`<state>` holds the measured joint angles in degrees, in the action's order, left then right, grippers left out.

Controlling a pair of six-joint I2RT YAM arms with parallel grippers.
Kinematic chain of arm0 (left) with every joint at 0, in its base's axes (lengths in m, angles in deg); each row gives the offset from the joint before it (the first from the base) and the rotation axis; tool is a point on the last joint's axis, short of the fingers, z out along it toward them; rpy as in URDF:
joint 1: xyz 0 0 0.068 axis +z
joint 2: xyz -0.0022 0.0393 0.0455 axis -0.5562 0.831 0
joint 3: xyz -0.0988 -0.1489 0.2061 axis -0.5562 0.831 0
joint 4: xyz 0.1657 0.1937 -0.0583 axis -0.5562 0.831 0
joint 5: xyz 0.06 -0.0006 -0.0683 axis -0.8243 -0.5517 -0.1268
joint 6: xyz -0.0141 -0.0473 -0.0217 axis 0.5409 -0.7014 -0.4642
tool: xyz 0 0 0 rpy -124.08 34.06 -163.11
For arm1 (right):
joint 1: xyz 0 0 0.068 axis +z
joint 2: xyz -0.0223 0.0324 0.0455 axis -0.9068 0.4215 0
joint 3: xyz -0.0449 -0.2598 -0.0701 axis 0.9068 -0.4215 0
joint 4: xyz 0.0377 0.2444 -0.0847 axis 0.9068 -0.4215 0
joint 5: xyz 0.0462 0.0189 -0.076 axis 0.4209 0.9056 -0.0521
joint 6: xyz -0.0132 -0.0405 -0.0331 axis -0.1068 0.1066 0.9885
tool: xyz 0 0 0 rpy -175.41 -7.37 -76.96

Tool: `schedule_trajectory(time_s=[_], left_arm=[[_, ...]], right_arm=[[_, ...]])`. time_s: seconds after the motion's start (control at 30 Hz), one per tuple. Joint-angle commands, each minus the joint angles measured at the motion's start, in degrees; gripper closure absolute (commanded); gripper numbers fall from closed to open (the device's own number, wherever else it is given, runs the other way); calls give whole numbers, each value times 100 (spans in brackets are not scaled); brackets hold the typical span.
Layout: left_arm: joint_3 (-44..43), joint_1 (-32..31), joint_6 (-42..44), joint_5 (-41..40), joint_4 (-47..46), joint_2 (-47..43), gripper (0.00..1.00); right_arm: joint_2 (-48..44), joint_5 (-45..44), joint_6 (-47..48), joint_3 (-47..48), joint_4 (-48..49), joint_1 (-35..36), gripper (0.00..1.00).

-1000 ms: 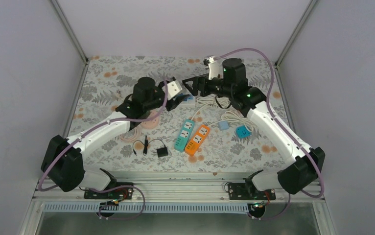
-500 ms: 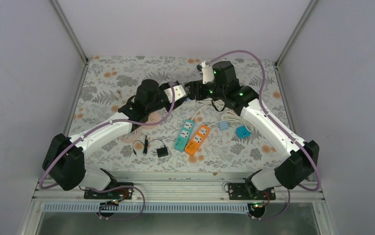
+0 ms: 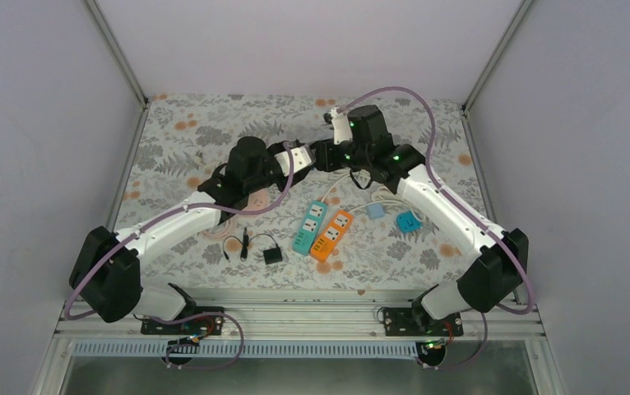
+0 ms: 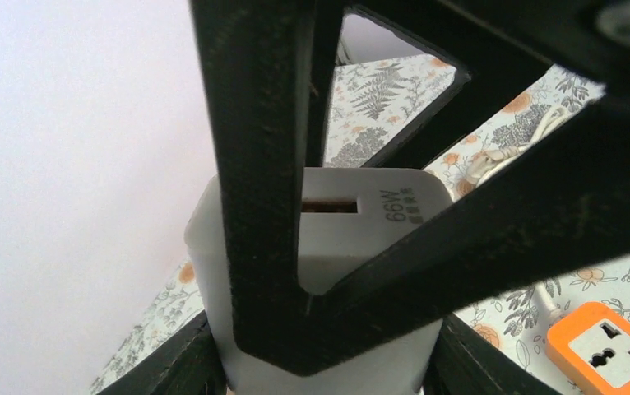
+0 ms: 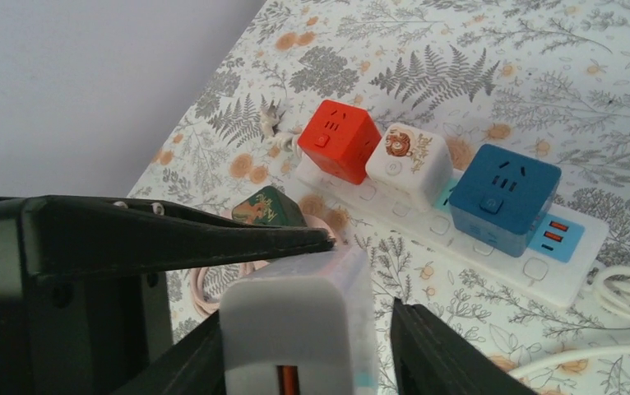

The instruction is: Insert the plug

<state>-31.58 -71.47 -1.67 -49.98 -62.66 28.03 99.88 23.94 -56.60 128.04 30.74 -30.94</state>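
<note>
The plug point(image 3: 299, 155) is a white charger block, held above the table at the back centre with my left gripper point(image 3: 294, 157) shut on it. In the left wrist view the plug point(image 4: 336, 247) sits between my fingers, and a black finger point(image 4: 254, 164) of the right gripper crosses its face. My right gripper point(image 3: 322, 155) reaches in from the right. In the right wrist view its jaws stand round the plug point(image 5: 295, 321). One jaw lies against it and a narrow gap shows at the other. A finger point(image 5: 172, 234) of the left gripper lies on top.
A white power strip point(image 5: 579, 276) carries a red cube point(image 5: 336, 140), a white cube point(image 5: 408, 160) and a blue cube point(image 5: 505, 197). A teal strip point(image 3: 310, 225), an orange strip point(image 3: 332, 235), a black adapter point(image 3: 273, 256) and white cables lie nearer.
My right gripper has moved down at the plug and its jaws have narrowed round it. The left gripper has kept its hold.
</note>
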Motion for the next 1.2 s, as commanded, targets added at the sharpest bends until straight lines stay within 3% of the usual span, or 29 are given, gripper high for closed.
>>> schedule_trajectory(time_s=[0.0,0.1,0.2,0.43,0.53,0.63,0.77,0.93,1.17], left_arm=[[46,-21,-12,45,-294,-168,51],[48,-21,-168,-10,-310,-177,44],[-24,-22,-312,-123,-298,-197,29],[333,-13,-693,-805,-727,-620,10],[532,13,-1192,-1466,-852,-1045,7],[636,44,-1798,-2234,-768,-1555,6],[529,66,-2613,-3310,-200,-2348,3],[300,101,-3178,-4304,835,-3158,0],[356,115,-3415,-4728,1560,-4074,0]], right_arm=[[104,-304,-8,85,-29,30,61],[127,-244,0,83,33,32,71],[150,-316,43,133,70,32,79],[217,-739,202,275,172,9,80],[353,-601,391,262,321,-1,81],[493,97,762,128,658,16,84],[655,515,951,-41,1088,164,87],[1015,246,1391,26,1052,588,87],[1856,-463,1875,445,677,1183,89]])
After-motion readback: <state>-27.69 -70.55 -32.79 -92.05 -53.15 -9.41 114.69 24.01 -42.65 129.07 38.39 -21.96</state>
